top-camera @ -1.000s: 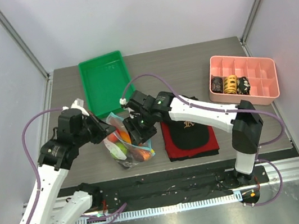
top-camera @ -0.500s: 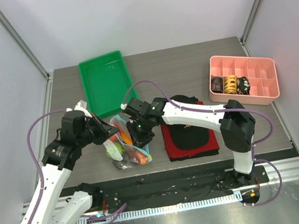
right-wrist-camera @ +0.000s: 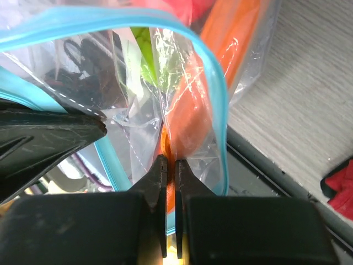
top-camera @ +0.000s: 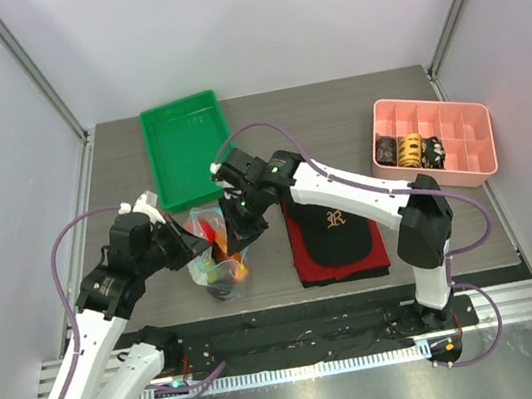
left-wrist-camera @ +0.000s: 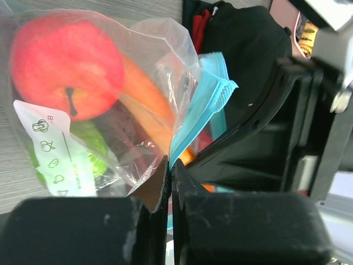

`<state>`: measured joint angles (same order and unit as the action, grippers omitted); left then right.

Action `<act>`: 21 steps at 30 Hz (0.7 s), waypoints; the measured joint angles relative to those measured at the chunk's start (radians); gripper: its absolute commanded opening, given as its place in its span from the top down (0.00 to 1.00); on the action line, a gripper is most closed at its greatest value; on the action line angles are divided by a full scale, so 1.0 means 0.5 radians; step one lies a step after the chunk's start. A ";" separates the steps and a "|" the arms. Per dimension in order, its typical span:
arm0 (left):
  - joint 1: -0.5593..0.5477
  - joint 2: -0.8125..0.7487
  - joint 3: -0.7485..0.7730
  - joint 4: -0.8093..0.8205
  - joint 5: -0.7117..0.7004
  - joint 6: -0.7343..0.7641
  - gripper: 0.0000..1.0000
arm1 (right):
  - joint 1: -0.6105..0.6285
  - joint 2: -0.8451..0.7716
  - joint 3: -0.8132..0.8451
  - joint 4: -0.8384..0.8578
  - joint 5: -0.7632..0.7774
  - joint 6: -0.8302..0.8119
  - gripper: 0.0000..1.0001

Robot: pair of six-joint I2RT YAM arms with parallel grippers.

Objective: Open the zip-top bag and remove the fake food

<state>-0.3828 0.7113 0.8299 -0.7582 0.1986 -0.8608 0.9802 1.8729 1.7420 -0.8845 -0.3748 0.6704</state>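
**Mouth parting, food not yet out**

Both arms have a pinch on the zip-top bag (top-camera: 216, 253), which hangs between the two sets of jaws, just above the table (top-camera: 355, 120). The left gripper (left-wrist-camera: 170, 165) is clamped on the blue zip strip (left-wrist-camera: 201, 105). The right gripper (right-wrist-camera: 170, 163) is clenched on the opposite wall, with the strip arching over and around its tips. In the right wrist view the two halves of the strip stand apart, so I judge the seal at least partly open.

No piece has left the bag. The red apple (left-wrist-camera: 66, 66) lies beyond the left jaws, a long orange piece directly ahead of the right jaws, and a green piece (left-wrist-camera: 94, 143) sits beside the left jaws. The grapes cannot be made out.

The left arm bends in from the left, wrist turned towards the bag. The right arm stretches leftward past the black cap (top-camera: 337, 234), wrist tipped down. Widening the mouth and lifting out the food remain.
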 measured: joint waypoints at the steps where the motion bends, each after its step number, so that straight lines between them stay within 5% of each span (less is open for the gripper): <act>1: 0.000 -0.013 -0.006 -0.001 0.003 0.012 1.00 | -0.009 0.002 0.012 -0.022 -0.017 0.011 0.99; 10: 0.002 -0.093 -0.032 0.020 0.063 0.009 1.00 | -0.098 0.186 0.465 -0.227 0.091 0.005 0.98; 21: 0.024 -0.002 0.161 0.010 0.213 -0.148 1.00 | 0.133 0.385 0.680 -0.193 0.502 -0.045 0.99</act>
<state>-0.3706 0.7105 0.9104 -0.7532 0.3050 -0.9348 1.0466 2.0655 2.0819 -0.9810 -0.1238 0.6479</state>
